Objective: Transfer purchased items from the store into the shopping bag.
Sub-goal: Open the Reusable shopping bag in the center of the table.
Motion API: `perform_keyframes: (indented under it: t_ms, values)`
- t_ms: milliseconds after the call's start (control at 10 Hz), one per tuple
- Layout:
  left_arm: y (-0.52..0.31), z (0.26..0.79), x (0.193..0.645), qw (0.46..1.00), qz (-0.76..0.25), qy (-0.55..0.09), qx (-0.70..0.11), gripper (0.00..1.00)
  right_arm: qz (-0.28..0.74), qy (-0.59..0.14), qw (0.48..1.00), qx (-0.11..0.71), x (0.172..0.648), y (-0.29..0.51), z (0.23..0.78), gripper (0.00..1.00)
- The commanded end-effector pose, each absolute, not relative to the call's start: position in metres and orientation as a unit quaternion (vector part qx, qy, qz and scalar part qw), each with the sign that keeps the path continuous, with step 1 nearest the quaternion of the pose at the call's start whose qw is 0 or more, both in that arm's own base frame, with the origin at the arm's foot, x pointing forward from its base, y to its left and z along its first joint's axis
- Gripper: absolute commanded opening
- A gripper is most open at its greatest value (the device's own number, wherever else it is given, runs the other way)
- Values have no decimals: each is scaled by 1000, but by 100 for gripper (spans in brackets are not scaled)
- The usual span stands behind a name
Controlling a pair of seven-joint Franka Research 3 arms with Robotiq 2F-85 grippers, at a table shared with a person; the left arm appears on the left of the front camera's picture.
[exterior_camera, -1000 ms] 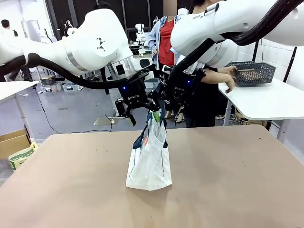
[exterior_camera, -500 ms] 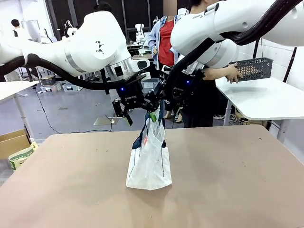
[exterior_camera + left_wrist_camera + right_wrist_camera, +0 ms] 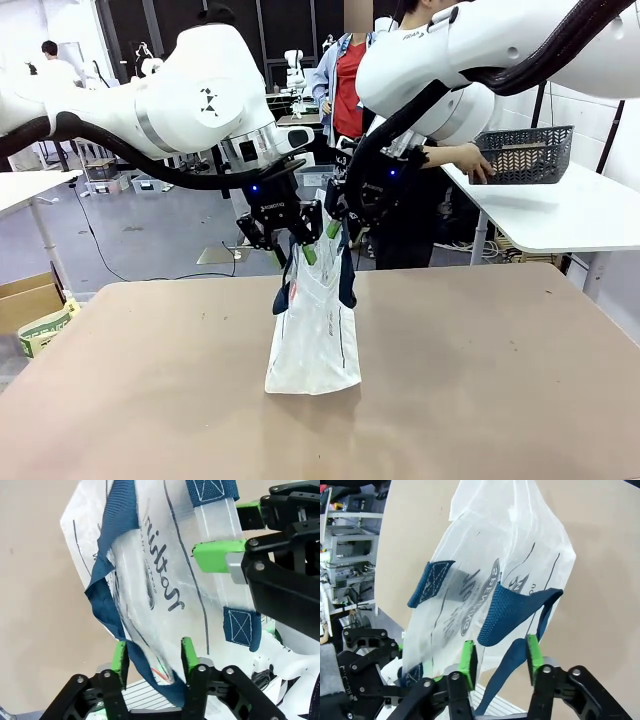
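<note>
Shopping bag [image 3: 315, 340] upright mid desk [image 3: 480, 380], mouth now pulled wider: left end effector [image 3: 290, 240], still apart, closing around one rim, right end effector [image 3: 340, 225] closing around the other; basket [image 3: 525, 155] lifted by person's hand [image 3: 478, 165], loading likely next

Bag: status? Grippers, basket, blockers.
Right gripper closing around bag rim, not yet holding it. Left gripper straddling rim and strap, still closing. Basket in person's hand over side table. Both grippers crowd bag mouth.
</note>
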State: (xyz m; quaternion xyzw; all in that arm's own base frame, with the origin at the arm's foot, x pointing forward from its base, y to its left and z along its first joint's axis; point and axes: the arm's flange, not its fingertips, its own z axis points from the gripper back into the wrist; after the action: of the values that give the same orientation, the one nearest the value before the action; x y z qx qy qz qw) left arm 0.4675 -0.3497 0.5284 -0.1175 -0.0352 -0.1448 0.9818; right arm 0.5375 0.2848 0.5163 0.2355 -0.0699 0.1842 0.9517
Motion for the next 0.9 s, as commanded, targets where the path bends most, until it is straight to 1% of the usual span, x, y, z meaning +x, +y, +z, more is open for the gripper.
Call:
perform_keyframes:
  t_ms: [0, 500, 800]
  values:
    - [-346, 527, 463, 984, -130, -47, -112, 0, 190, -74, 946, 252, 540, 284, 513, 0]
    - [-341, 524, 456, 982, -131, -50, -127, 0, 204, -78, 946, 241, 532, 290, 514, 0]
    - [-339, 525, 453, 983, -108, -53, -137, 0, 220, -78, 949, 210, 529, 296, 513, 0]
